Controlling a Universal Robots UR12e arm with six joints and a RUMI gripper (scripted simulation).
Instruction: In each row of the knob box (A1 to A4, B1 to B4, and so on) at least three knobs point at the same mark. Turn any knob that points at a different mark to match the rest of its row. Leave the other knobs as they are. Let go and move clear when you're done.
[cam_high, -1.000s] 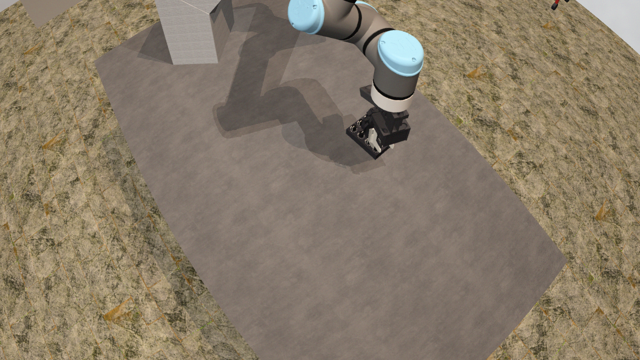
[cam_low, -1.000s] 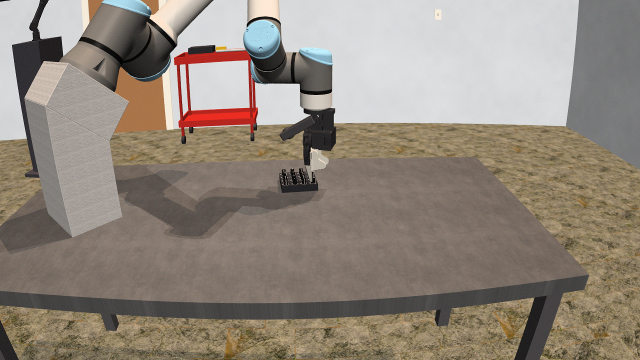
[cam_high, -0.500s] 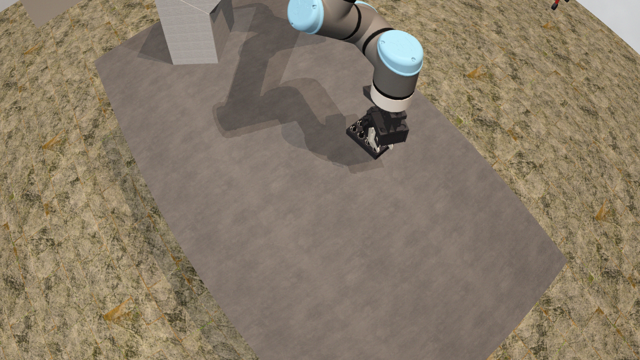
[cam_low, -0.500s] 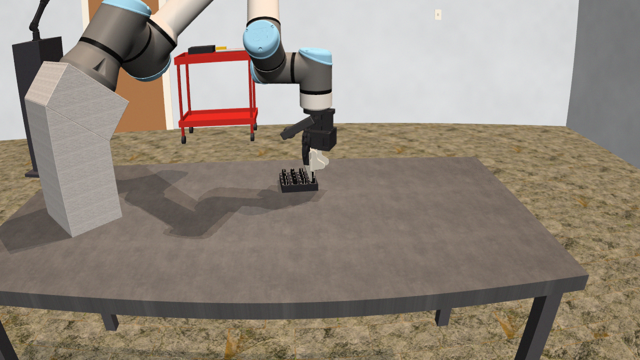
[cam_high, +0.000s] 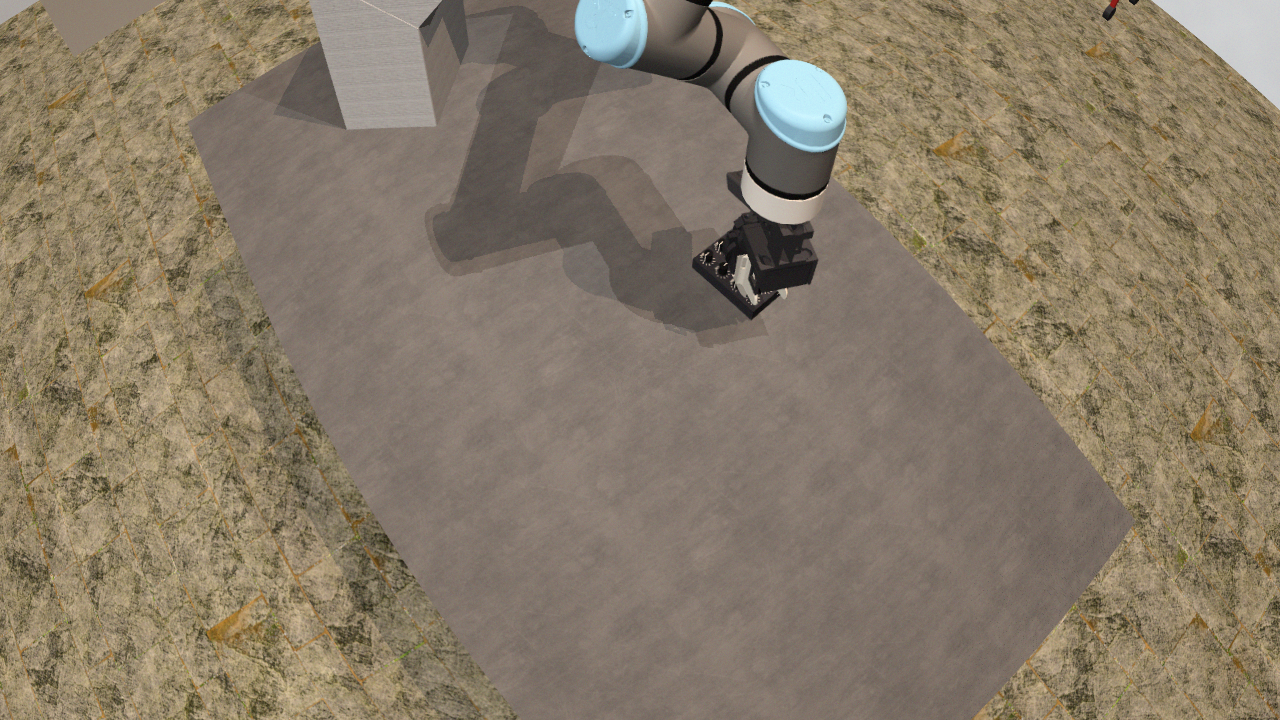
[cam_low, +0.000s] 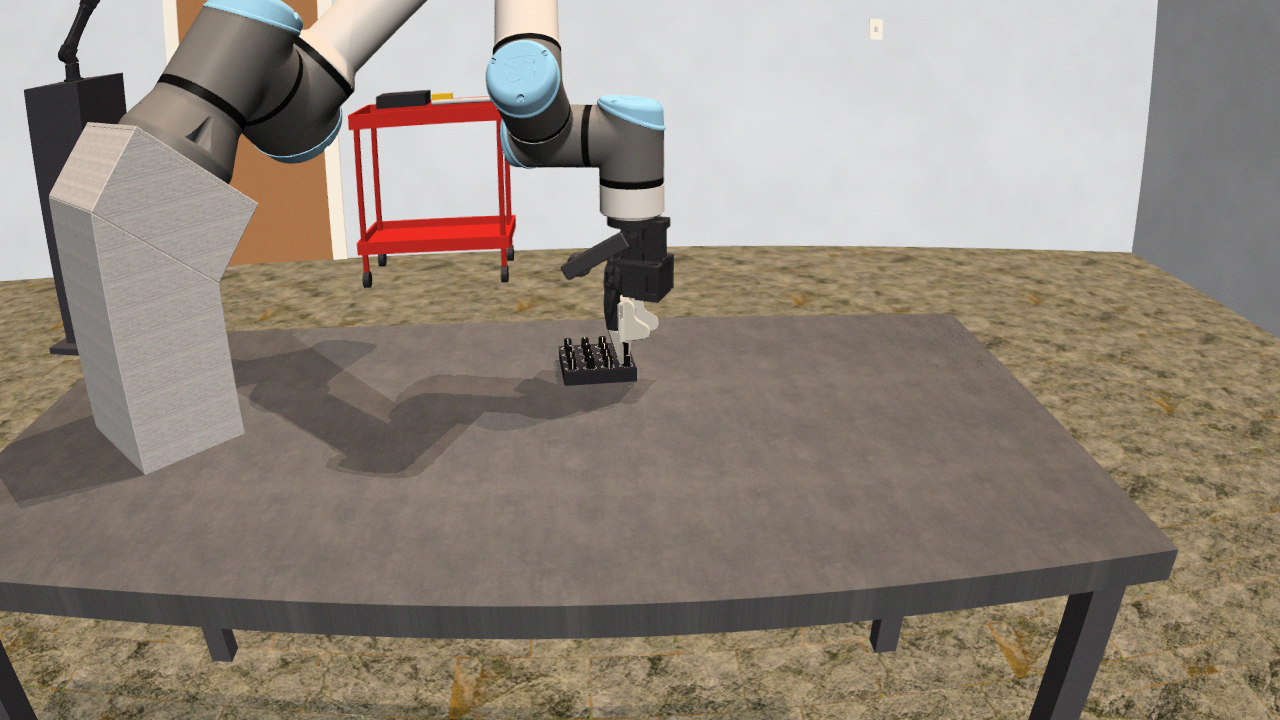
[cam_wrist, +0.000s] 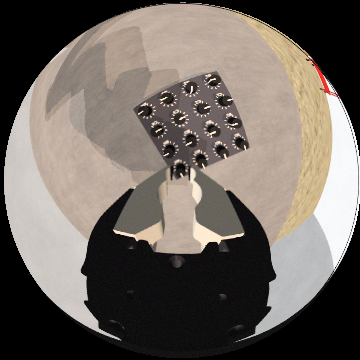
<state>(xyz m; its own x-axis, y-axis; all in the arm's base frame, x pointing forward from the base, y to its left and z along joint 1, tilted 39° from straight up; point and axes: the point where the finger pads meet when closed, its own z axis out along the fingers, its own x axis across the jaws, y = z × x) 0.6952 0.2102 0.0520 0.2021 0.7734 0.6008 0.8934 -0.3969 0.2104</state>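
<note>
The black knob box (cam_wrist: 192, 122) lies on the grey table, with several rows of black knobs that have white pointers. It also shows in the top view (cam_high: 726, 271) and in the exterior view (cam_low: 597, 364). My gripper (cam_wrist: 180, 167) points straight down over the box corner nearest the wrist camera. Its pale fingertips stand just apart on either side of the corner knob (cam_wrist: 179, 169), loosely around it. In the exterior view the gripper (cam_low: 628, 351) reaches down at the box's right end. In the top view the gripper (cam_high: 759, 288) hides much of the box.
A tall grey pedestal (cam_low: 147, 304) carries the arm's base at the table's left end. A red cart (cam_low: 434, 183) stands on the floor behind the table. The box sits near the table's far edge.
</note>
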